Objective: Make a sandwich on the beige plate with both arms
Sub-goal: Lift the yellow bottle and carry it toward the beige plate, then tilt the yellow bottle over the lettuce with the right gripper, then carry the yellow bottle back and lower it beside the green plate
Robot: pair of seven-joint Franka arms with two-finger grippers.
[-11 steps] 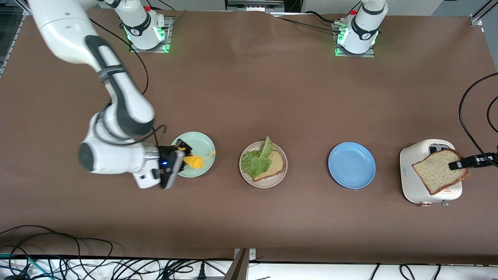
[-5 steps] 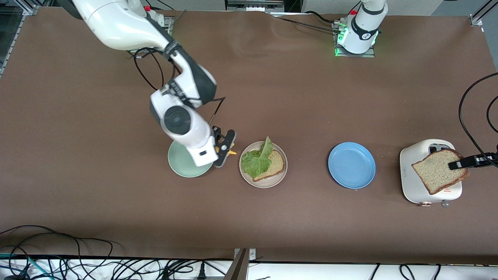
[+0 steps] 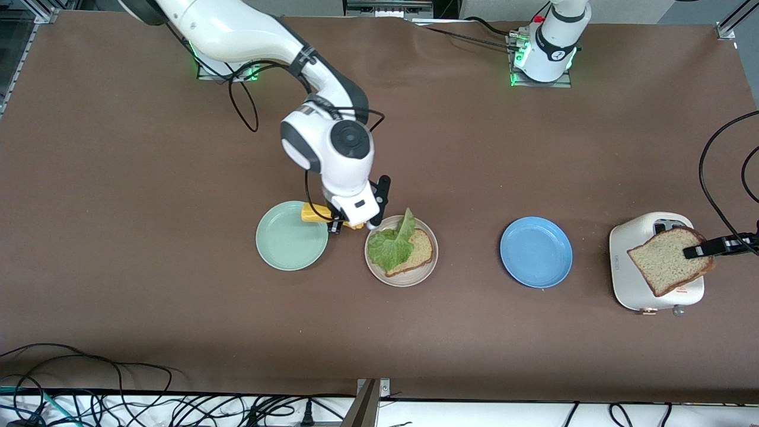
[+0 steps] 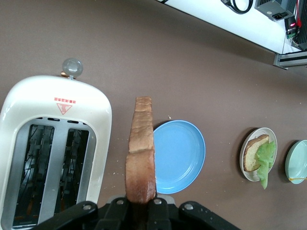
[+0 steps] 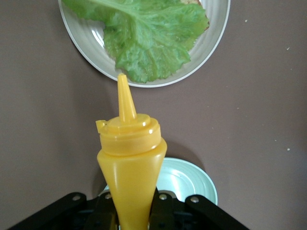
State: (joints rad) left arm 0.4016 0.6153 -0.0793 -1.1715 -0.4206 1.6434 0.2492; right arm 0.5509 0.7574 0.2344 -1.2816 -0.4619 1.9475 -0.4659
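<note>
The beige plate (image 3: 409,280) holds one bread slice (image 3: 420,252) with a green lettuce leaf (image 3: 391,244) on top. My right gripper (image 3: 341,222) is shut on a yellow squeeze bottle (image 3: 314,213), over the table between the mint-green plate and the beige plate. In the right wrist view the bottle (image 5: 129,158) points its nozzle at the lettuce (image 5: 148,43) at the plate's edge (image 5: 211,38). My left gripper (image 3: 691,252) is shut on a second bread slice (image 3: 667,264) above the toaster. In the left wrist view it (image 4: 140,211) holds that slice (image 4: 141,158) edge-on.
A mint-green plate (image 3: 290,243) lies toward the right arm's end beside the beige plate. A blue plate (image 3: 535,252) lies between the beige plate and the white toaster (image 3: 637,284). Cables run along the table edge nearest the front camera.
My right arm has swung with the yellow bottle from over the mint-green plate to beside the beige plate. My left arm and its bread slice have not moved.
</note>
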